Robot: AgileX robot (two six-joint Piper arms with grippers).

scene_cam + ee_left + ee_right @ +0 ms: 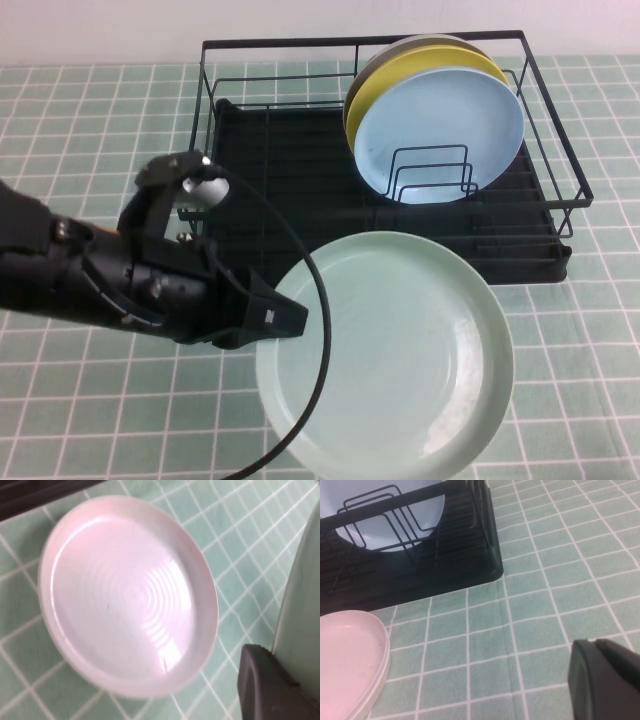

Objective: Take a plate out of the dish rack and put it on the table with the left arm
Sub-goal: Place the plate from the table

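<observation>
My left gripper (285, 318) is shut on the left rim of the pale mint-green plate (400, 350) and holds it roughly level above the table (90, 420), in front of the black dish rack (280, 200). In the left wrist view one black finger (265, 685) presses against the plate's edge (302, 605). A pale pink plate (125, 590) lies on the tiles beneath it. The pink plate is hidden in the high view. My right gripper (600, 680) is shut and empty, low over the tiles to the right of the rack's front corner (470, 565).
A light blue plate (440, 130), a yellow plate (400, 75) and a grey one (420, 42) stand on edge in the rack's right half. The pink plate's rim (370, 645) lies just before the rack. A black cable (315, 330) trails across the held plate.
</observation>
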